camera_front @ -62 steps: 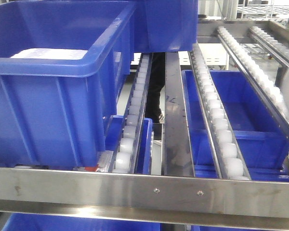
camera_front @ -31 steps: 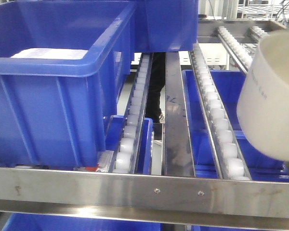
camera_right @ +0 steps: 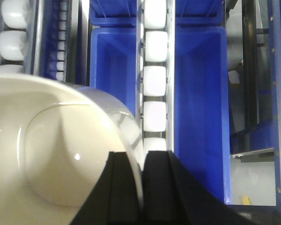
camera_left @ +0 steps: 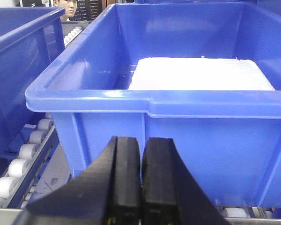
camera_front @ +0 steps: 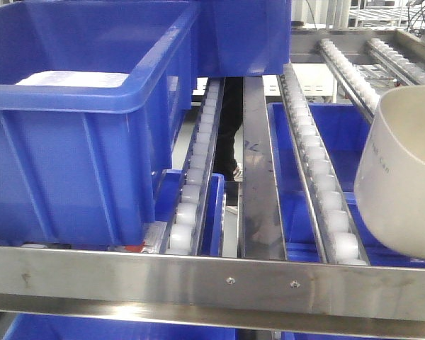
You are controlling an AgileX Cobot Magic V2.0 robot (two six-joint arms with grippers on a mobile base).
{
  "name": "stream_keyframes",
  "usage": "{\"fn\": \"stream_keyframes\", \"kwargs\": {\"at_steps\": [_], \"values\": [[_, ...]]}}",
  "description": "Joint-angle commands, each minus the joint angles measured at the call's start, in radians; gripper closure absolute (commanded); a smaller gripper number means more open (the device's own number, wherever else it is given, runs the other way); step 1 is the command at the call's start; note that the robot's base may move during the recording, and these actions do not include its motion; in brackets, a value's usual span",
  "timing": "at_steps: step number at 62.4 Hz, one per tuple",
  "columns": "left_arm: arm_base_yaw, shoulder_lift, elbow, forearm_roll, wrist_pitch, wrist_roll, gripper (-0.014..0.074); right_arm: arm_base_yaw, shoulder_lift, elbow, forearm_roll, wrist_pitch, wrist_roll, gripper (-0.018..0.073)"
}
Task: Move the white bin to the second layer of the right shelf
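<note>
At far left of the front view a big blue crate (camera_front: 78, 127) sits on the roller shelf (camera_front: 212, 280), just behind the steel front rail with its two screws. A flat white block (camera_left: 201, 74) lies inside this crate, seen best from the left wrist. A second blue crate (camera_front: 244, 35) stands farther back on the same level. The left claw (camera_left: 140, 187) hangs just in front of the near crate's wall, below its rim, its two black fingers pressed together with nothing between them. At that view's top left, a person's face (camera_left: 71, 7) shows beyond the crates.

Moving right, lanes of white rollers (camera_front: 195, 177) run away from the rail, with a bare steel strip between two of them. Through the gaps, more blue crates (camera_front: 354, 149) show on the level below.

At far right the white bin (camera_front: 404, 170) is tilted in the air above the right-hand roller lanes, its lower edge just behind the rail; whether it touches the rollers cannot be told. From the right wrist, the right claw (camera_right: 141, 187) pinches the bin's rim, one finger inside the bin (camera_right: 56, 150) and one outside, over a roller lane.
</note>
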Motion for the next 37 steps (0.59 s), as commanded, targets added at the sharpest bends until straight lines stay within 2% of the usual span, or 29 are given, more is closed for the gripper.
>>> {"fn": "stream_keyframes", "kwargs": {"at_steps": [1,9,21,37], "values": [[0.001,-0.019,0.029,-0.008,-0.083,-0.005,0.0512,-0.003,-0.01,-0.04,0.006,-0.076,-0.003,0.0502],[0.001,-0.019,0.029,-0.008,-0.083,-0.005,0.0512,-0.003,-0.003,-0.04,0.011,-0.047,-0.003,0.0464],[0.001,-0.019,0.029,-0.008,-0.083,-0.005,0.0512,-0.003,-0.014,-0.041,0.032,-0.028,-0.003,0.0176],[0.001,-0.019,0.029,-0.008,-0.083,-0.005,0.0512,-0.003,-0.157,-0.041,0.052,-0.034,-0.004,0.0167]]}}
